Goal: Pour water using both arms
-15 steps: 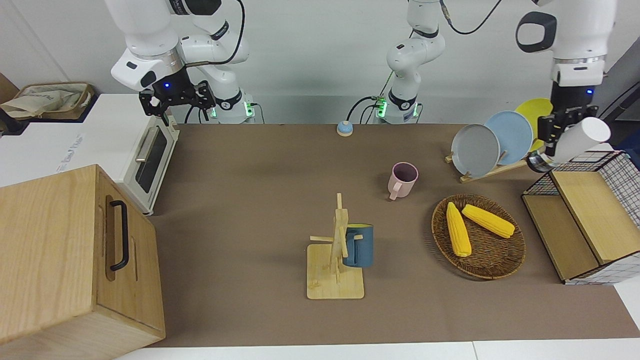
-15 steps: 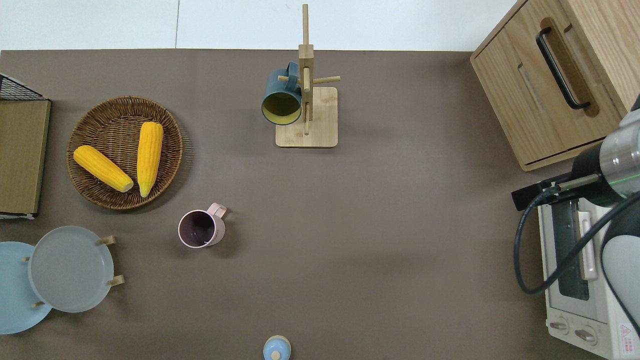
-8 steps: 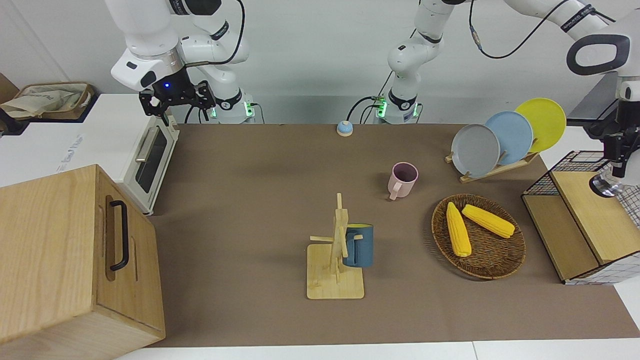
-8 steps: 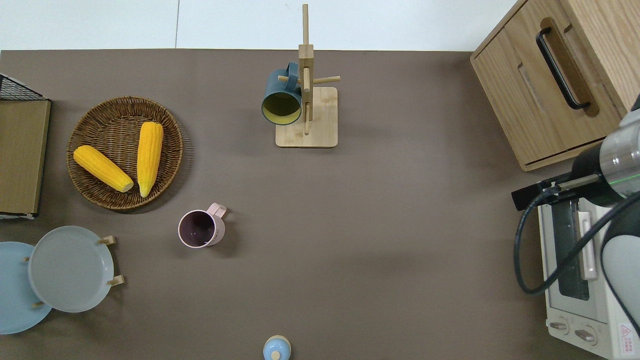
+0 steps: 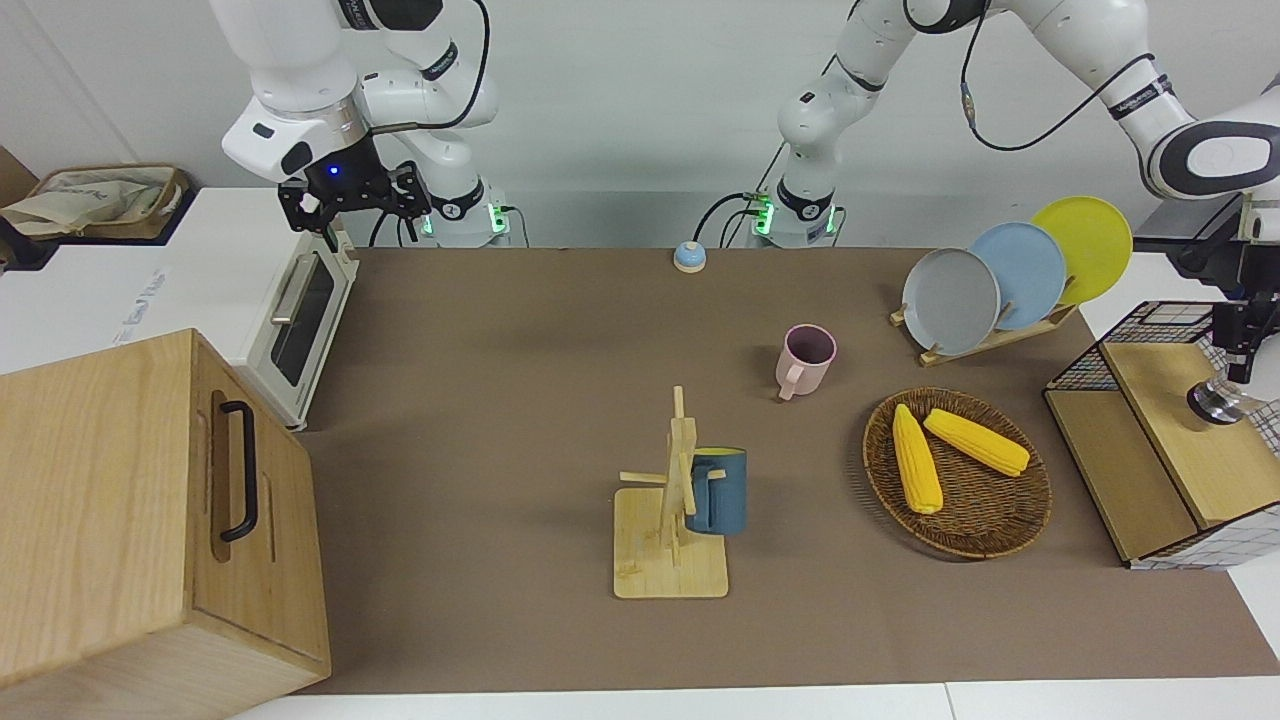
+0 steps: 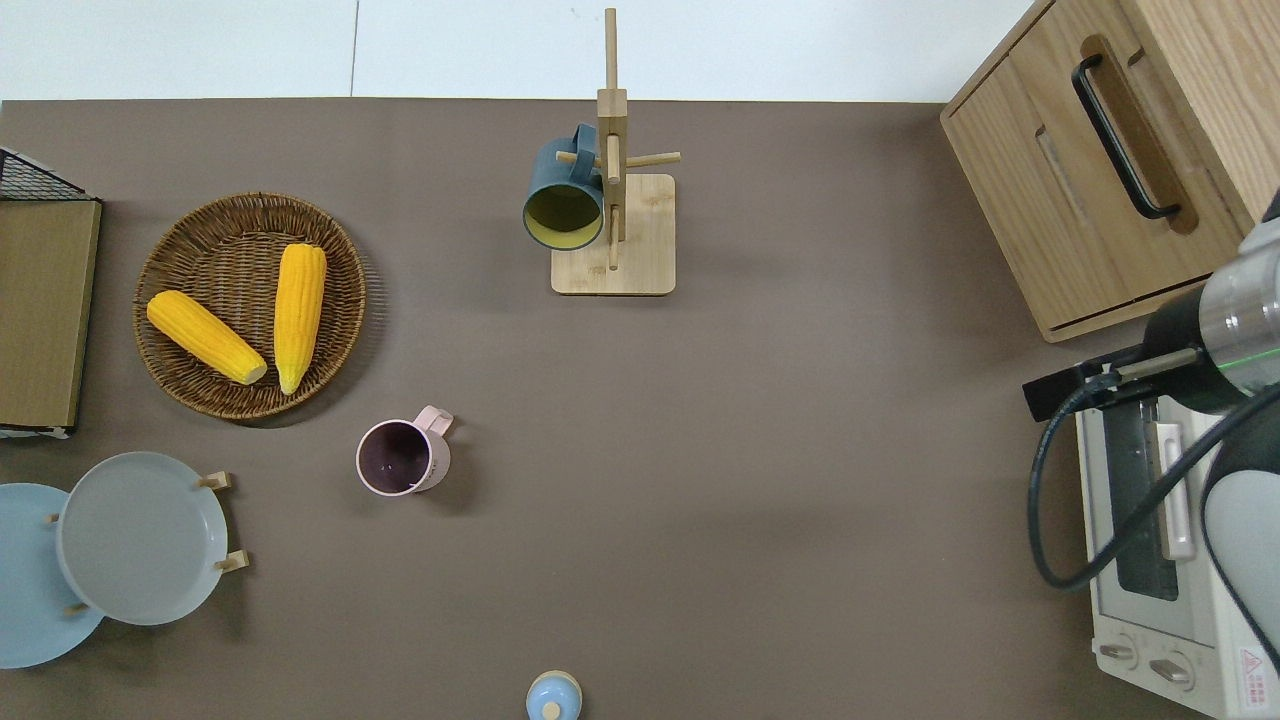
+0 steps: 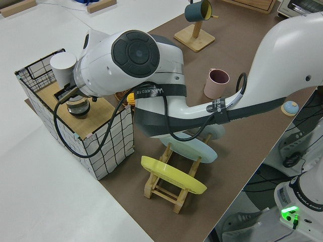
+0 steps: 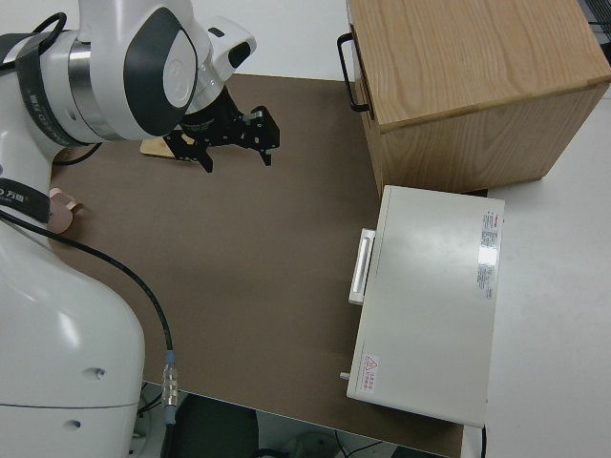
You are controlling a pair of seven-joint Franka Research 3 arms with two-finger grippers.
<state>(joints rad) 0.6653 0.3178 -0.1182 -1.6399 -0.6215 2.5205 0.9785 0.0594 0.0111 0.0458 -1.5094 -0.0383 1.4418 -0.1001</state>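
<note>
**Operator:** Front view query: where is the vessel, and what is the state of each gripper?

**Technician:** The left gripper (image 5: 1240, 360) is at the wire rack (image 7: 108, 136) at the left arm's end of the table, directly above a round metal piece (image 5: 1214, 402) at the rack's upper wooden shelf (image 5: 1180, 440). The left side view shows a white bottle (image 7: 63, 70) just beside that piece. The arm covers the gap, so I cannot tell whether the two are one item. I also cannot tell whether the fingers are clamped on it. The right arm is parked, and the right gripper (image 8: 236, 153) has its jaws spread and empty.

**Operator:** Handling properties?

**Technician:** Judged rigid and smooth-walled, so likely slippery. If filled it will be moderately heavy, and the load will shift as it tilts. The metal piece is probably the harder, slicker surface.

**Operator:** Recommended hold?

**Technician:** Grip across the middle of the white body, with the fingers square to its axis, so the weight balances during tilting. Avoid the metal end. The pink mug (image 5: 806, 358) stands upright on the open table, well apart from the rack, and looks light enough to tip if bumped.
</note>
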